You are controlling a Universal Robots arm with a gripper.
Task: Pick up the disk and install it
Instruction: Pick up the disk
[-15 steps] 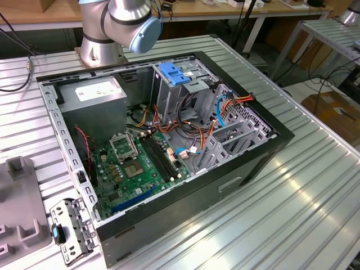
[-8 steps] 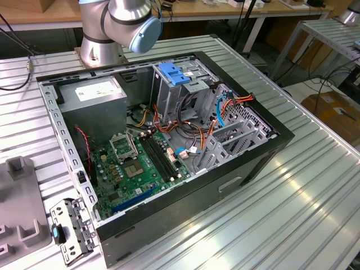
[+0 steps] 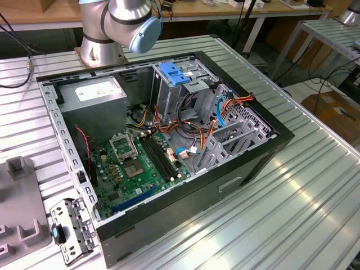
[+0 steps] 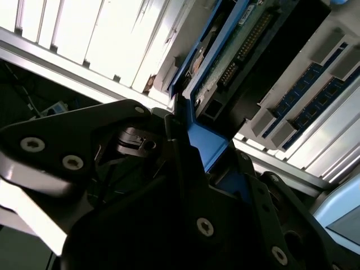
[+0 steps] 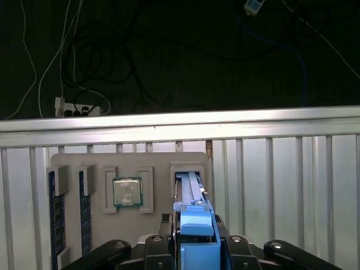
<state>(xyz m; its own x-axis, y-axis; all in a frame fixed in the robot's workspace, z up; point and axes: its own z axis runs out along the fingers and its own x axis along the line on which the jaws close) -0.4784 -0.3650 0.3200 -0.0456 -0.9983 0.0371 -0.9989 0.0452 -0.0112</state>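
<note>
The disk (image 5: 196, 224) stands on edge in a slot of a grey holder tray (image 5: 157, 163), its bright blue carrier frame facing the wrist. In the second wrist view the disk (image 4: 225, 62) shows its green circuit board side and blue edge. My gripper (image 5: 197, 250) has its black fingers (image 5: 160, 244) pressed against both sides of the blue frame, shut on it. The same grip appears in the second wrist view, where the gripper (image 4: 194, 149) clamps the blue edge. The open computer case (image 3: 270, 149) lies on the table in the exterior view.
The tray also holds a processor chip (image 5: 127, 192) and memory sticks (image 5: 54, 219). Inside the case are a motherboard (image 3: 135, 163), a metal drive cage topped by a blue latch (image 3: 175, 73) and loose cables. The arm's base (image 3: 121, 22) stands behind the case. A metal bracket (image 3: 70, 230) lies beside it.
</note>
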